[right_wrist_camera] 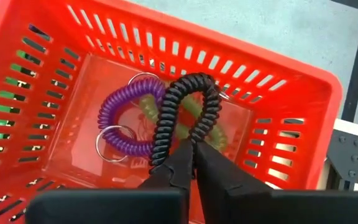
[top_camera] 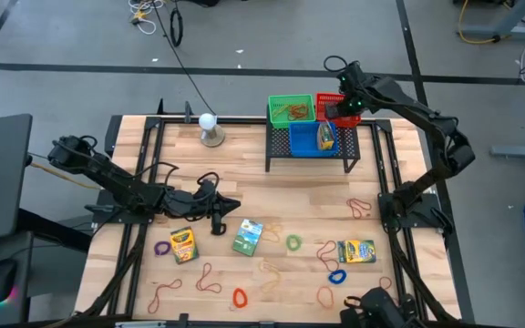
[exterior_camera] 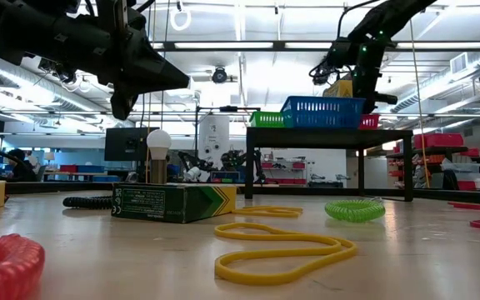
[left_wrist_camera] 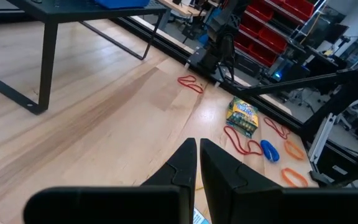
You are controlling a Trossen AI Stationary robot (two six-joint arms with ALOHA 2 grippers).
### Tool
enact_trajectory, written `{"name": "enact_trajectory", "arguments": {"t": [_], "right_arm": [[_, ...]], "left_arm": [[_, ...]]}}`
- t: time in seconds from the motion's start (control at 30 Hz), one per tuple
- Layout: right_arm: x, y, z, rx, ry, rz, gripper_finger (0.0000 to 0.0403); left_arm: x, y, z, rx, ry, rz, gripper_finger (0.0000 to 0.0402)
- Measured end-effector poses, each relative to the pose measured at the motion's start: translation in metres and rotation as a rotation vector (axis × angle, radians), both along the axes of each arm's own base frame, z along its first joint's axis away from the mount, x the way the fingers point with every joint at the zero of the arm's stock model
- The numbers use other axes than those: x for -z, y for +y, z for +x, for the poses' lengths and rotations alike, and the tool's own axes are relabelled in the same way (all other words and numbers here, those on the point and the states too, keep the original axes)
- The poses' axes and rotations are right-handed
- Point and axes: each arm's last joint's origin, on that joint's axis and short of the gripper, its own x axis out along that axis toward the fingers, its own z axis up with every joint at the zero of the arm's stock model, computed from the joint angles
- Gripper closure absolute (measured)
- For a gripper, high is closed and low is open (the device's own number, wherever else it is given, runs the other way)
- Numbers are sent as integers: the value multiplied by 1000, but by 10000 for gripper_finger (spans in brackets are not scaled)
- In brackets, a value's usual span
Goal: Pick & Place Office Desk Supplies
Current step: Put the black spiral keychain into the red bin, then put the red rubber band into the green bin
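My right gripper (right_wrist_camera: 190, 144) is over the red basket (right_wrist_camera: 272, 81) on the black rack (top_camera: 310, 150) at the table's far side, shut on a black coil loop (right_wrist_camera: 185, 106). A purple coil loop (right_wrist_camera: 126, 118) and a green one (right_wrist_camera: 145, 102) lie on the basket's floor. My left gripper (top_camera: 233, 202) hangs shut and holding nothing above the table's middle left, near a green crayon box (top_camera: 248, 236). On the table lie a yellow crayon box (top_camera: 183, 244), another crayon box (top_camera: 355, 251), rubber bands (top_camera: 360, 208) and several coloured loops. My right gripper pinches the near end of the black coil loop (right_wrist_camera: 180, 142) between its two fingers. The fingers come from above, pointing steeply down into the red basket. The loop hangs beyond the fingertips over the purple and green loops; whether it touches them I cannot tell.
A green basket (top_camera: 291, 109) with rubber bands and a blue basket (top_camera: 313, 138) share the rack with the red one. A white ball on a round stand (top_camera: 211, 128) is at the far left. Black frame rails run along the table's sides.
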Motion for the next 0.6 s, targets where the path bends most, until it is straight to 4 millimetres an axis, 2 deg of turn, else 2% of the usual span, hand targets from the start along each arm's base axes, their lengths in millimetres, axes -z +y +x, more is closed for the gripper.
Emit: {"name": "enact_trajectory", "arguments": {"t": [0.27,0.4,0.5,0.6], "right_arm": [[0,2,-2,7,19,9,292],[-7,6,-5,3,14,-12,256],[-21,14,-9,-15,-13,-60,249],[-39,32,-11,-93,-31,-125,268]], "left_arm": [[0,1,0,0,4,19,374],[0,2,0,-3,3,29,374],[-2,1,1,-10,-27,-19,374],[-4,2,1,-15,-44,-28,374]]}}
